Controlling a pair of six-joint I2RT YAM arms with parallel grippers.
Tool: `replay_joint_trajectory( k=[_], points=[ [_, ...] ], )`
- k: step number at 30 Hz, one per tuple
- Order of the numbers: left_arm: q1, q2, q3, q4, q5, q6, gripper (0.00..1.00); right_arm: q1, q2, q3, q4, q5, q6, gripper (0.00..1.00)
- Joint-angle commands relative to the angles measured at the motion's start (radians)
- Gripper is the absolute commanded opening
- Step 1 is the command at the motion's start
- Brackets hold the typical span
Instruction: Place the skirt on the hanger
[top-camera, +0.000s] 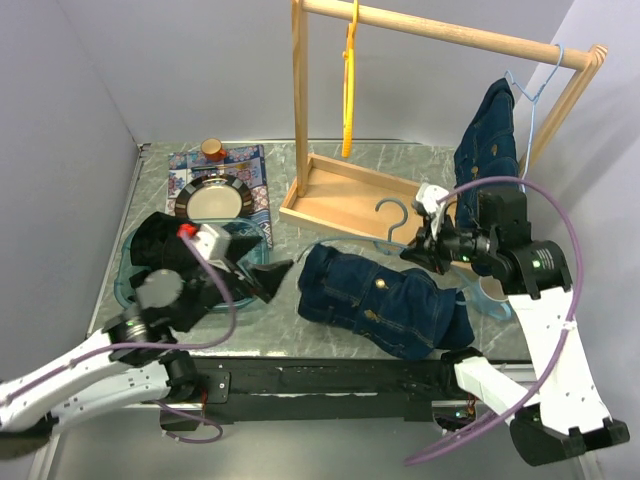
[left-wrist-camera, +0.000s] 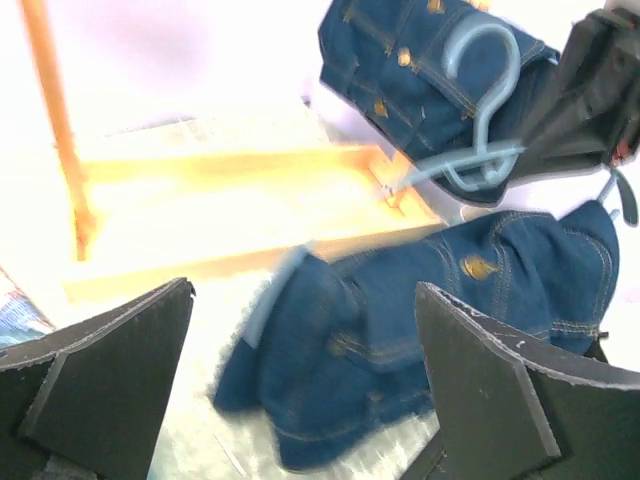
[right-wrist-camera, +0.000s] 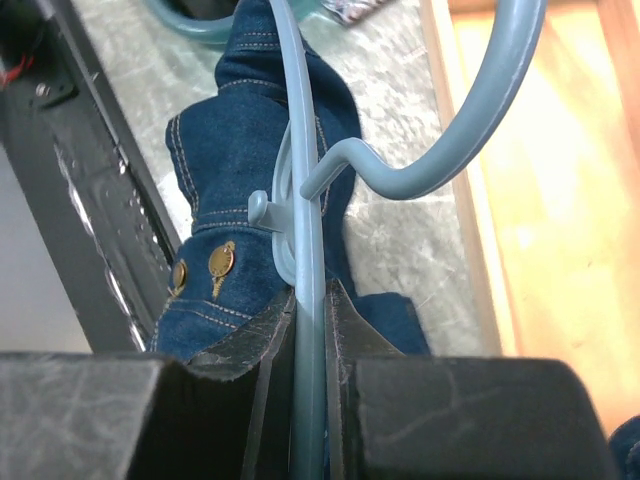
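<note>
skirt (top-camera: 385, 300) lies bunched on the table (top-camera: 300, 335), just in front of the wooden rack (top-camera: 299, 110), between the two arms. right gripper (right-wrist-camera: 310, 312) is clamped on the thin arm of the blue hanger (right-wrist-camera: 440, 160). top view shows the hook and a long thin arm reaching left from the gripper along the skirt's upper edge. right wrist view has denim directly behind the hanger arm, can't tell if they touch. left gripper (left-wrist-camera: 300, 310) has its jaws wide apart with nothing between them, pointed at the skirt's left end. left wrist view is blurred and blown out, rack barely readable there. second denim piece (top-camera: 490, 140) hangs at the rack's right end, top partly cut off.
</note>
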Motion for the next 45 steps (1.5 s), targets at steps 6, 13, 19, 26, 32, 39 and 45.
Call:
replay_joint_trajectory(
  k=[6, 13, 19, 26, 32, 39, 45],
  points=[
    [0.14, 0.201, 0.227, -0.194, 0.617, 0.231, 0.97, -0.004, -0.056, 0.079, -0.123, -0.199, -0.268, 0.0],
    [0.144, 0.519, 0.405, -0.262, 0.921, 0.334, 0.97, 0.003, -0.059, 0.07, -0.161, -0.261, -0.337, 0.0],
    [0.144, 0.673, 0.514, -0.317, 0.925, 0.374, 0.86, 0.006, -0.061, 0.069, -0.187, -0.287, -0.368, 0.0],
    [0.146, 0.667, 0.501, -0.352, 0.855, 0.437, 0.01, 0.014, -0.065, -0.028, -0.206, -0.37, -0.375, 0.06],
    [0.146, 0.427, 0.307, -0.18, 0.639, 0.54, 0.01, 0.049, -0.021, -0.118, -0.236, -0.41, -0.339, 0.42],
    [0.144, 0.396, 0.338, -0.193, 0.582, 0.594, 0.01, 0.124, 0.067, -0.128, -0.246, -0.416, -0.268, 0.51],
    [0.144, 0.422, 0.364, -0.193, 0.528, 0.618, 0.01, 0.15, 0.085, -0.071, -0.261, -0.391, -0.222, 0.4]
  ],
)
